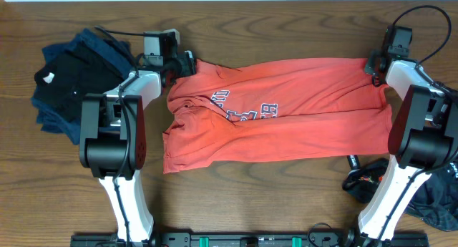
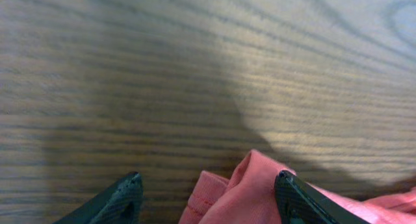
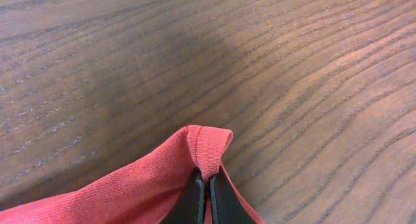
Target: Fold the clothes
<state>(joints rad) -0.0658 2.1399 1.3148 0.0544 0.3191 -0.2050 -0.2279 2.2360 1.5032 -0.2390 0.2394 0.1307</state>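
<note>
**One hand gripping, one open along the far edge of a red T-shirt**

The right hand (image 3: 209,199) was closed on a corner of the red T-shirt (image 1: 286,111), its fingers (image 3: 192,201) pressed together with a folded bit of hem pinched between them. The left hand (image 2: 208,201) was open. Its fingers (image 2: 125,198) stood well apart, and a bunched ridge of the same red cloth lay between them, unclamped.

From overhead, the two hands sat at opposite ends of the shirt's far edge, the left hand at the left end and the right hand at the right end. The shirt lay on the wooden counter (image 1: 250,18) with its long axis running side to side between the arms. Its chest lettering (image 1: 247,111) showed left of the middle, and a crease ran along its length.

All of the cloth lay on the robot's side of the hands, toward the arm bases. The coming move seemed to turn on that: the far edge would be drawn back across the short axis to the near edge, each arm taking the corner nearest it. The left hand would likely need to close first, or only the right end would travel and the shirt would skew.

A heap of dark clothes (image 1: 71,82) lay outside the left arm, apart from the shirt. More dark garments (image 1: 436,197) lay near the right arm's base.
</note>
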